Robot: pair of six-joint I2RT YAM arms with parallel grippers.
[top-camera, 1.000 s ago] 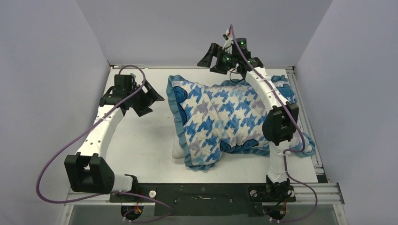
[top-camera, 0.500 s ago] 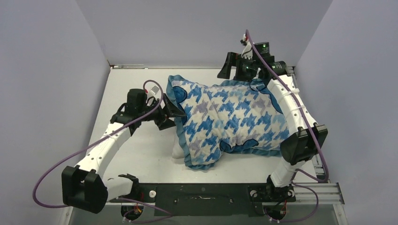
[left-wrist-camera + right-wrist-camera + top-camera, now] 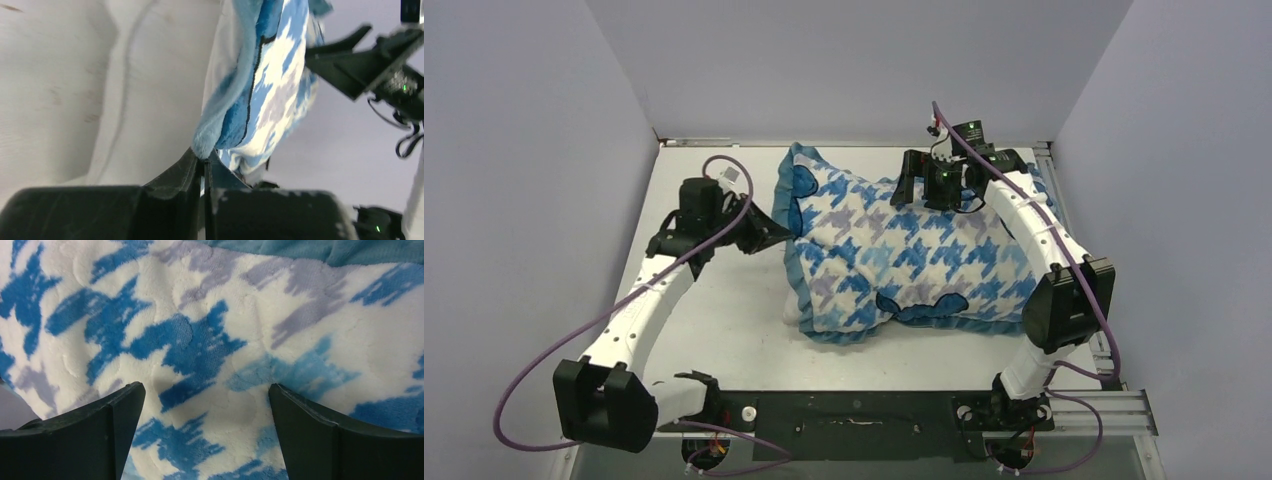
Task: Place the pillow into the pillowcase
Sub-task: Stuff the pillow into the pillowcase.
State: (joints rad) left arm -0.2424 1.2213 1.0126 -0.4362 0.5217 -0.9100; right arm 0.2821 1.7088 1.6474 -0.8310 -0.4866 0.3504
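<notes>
two arms reach to the plump pillowcase (image 3: 904, 260) lying mid-way across the table (image 3: 724, 320) — the left gripper (image 3: 204, 162) is pinched tight on its blue ruffled edge, the right gripper (image 3: 206, 392) hovers spread wide over the houndstooth — the pillow itself peeks out from under the case at its near-left corner.

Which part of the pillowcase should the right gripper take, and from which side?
Probably the blue ruffled edge of the pillowcase, on its right side, coming from outside. The right gripper hangs open over the patterned face, too broad and smooth to pinch; the frill is a thin free lip, as the left gripper shows.
</notes>
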